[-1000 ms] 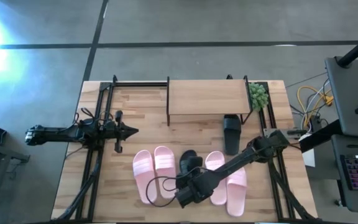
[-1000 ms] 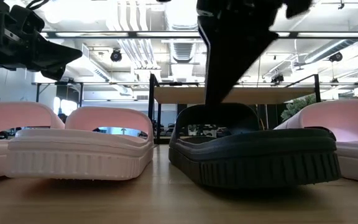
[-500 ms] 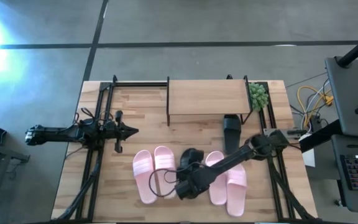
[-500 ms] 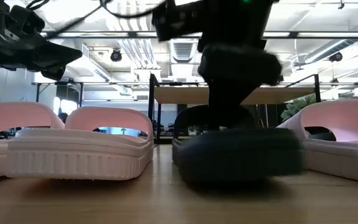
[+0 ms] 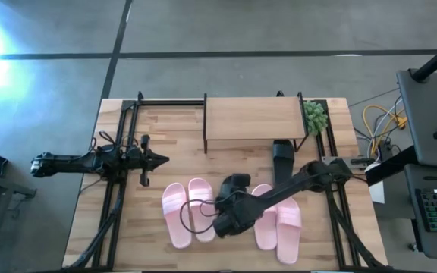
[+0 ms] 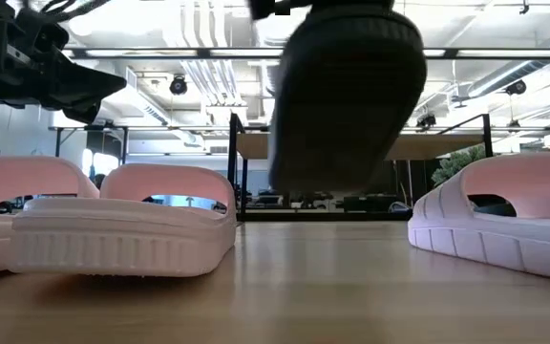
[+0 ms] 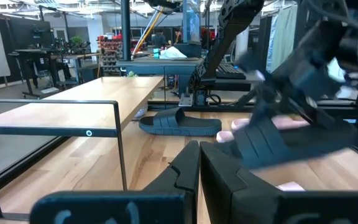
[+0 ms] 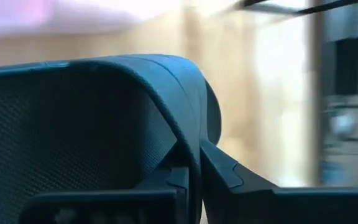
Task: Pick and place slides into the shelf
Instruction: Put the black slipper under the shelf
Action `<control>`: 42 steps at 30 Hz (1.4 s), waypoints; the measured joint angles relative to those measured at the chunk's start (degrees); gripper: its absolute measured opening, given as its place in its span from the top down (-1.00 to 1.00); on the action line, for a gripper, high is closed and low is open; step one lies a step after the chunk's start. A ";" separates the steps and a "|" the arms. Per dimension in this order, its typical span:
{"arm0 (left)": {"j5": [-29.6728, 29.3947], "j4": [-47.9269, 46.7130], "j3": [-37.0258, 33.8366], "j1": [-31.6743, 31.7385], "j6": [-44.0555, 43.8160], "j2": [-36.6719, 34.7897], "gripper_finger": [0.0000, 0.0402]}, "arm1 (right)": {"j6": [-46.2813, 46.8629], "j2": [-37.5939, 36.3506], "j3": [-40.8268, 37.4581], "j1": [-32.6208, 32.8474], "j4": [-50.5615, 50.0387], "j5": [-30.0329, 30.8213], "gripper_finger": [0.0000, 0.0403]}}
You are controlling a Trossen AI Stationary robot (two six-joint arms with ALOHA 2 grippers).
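Black slide [image 6: 347, 91] now lifted clear of the tabletop [image 5: 165, 129], where half a second ago its sole sat on the wood between the pink pairs. Pinched at the strap by the right gripper [image 5: 231, 199] (strap wedged between the dark fingers in the right wrist view), hanging toe-down and blurred in the low view, bare wood beneath it. In the high view, shifted a little toward 12 o'clock from its earlier spot, above the gap between the two pink pairs.

Second black slide [image 5: 282, 160] flat on the table at 5 o'clock of the shelf [image 5: 253, 117], just beside its right legs. Pink slides [image 5: 188, 211] at 9 o'clock of the held one, another pink pair [image 5: 278, 223] at 3 o'clock, all unmoved.

Left gripper [image 5: 158, 160] parked at the table's left side, fingers pressed together, unchanged.

No readable brand, label or writing anywhere.
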 joint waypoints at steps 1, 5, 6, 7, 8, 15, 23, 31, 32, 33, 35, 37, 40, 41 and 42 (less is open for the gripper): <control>-0.02 0.00 0.00 0.02 0.00 0.00 1.00 | -0.68 -0.14 0.61 -0.15 -2.13 1.45 0.93; -0.02 -0.03 0.00 0.01 0.00 0.11 1.00 | -2.63 -1.33 -0.38 -1.84 -2.98 -1.84 0.93; 0.00 0.01 0.00 0.01 0.00 0.12 1.00 | -2.37 -1.51 -0.87 -2.37 -3.34 -3.40 0.93; -0.01 0.00 0.00 0.01 0.00 0.15 1.00 | -1.27 -1.61 -1.31 -2.94 -3.88 -4.14 0.93; -0.01 -0.05 0.00 0.01 0.00 0.11 1.00 | -0.04 -1.69 -1.89 -3.50 -3.96 -4.77 0.93; -0.02 -0.02 0.00 0.00 0.00 0.13 1.00 | 2.28 -1.86 -6.37 -8.09 -3.73 -7.92 0.93; -0.02 0.00 0.00 0.00 0.00 0.15 1.00 | -1.28 -1.86 -13.79 -15.20 -3.73 -4.01 0.93; -0.02 0.00 0.00 0.00 0.00 0.13 1.00 | -16.53 -2.14 -17.36 -20.43 -3.95 -5.28 0.93; -0.02 0.00 0.00 0.00 0.00 0.19 1.00 | -17.90 -2.14 -17.65 -20.78 -4.07 -5.07 0.93; -0.02 -0.01 0.00 0.00 0.00 0.22 1.00 | -19.23 -2.14 -17.88 -21.03 -4.17 -4.72 0.93; -0.01 0.00 0.00 0.00 0.00 0.22 1.00 | -20.38 -2.14 -18.22 -21.32 -4.03 -2.77 0.93; 0.00 -0.01 0.00 0.01 0.00 0.22 1.00 | -20.21 -2.03 -18.54 -21.90 -3.50 -0.55 0.93; -0.02 -0.02 0.00 0.00 0.00 0.22 1.00 | -19.44 -1.97 -19.13 -22.73 -3.43 0.54 0.93; -0.02 -0.02 0.00 0.00 0.00 0.22 1.00 | -18.97 -1.97 -19.37 -22.88 -3.55 0.67 0.93; 0.00 -0.01 0.00 0.00 0.00 0.27 1.00 | -18.34 -1.97 -19.65 -23.01 -3.57 0.65 0.93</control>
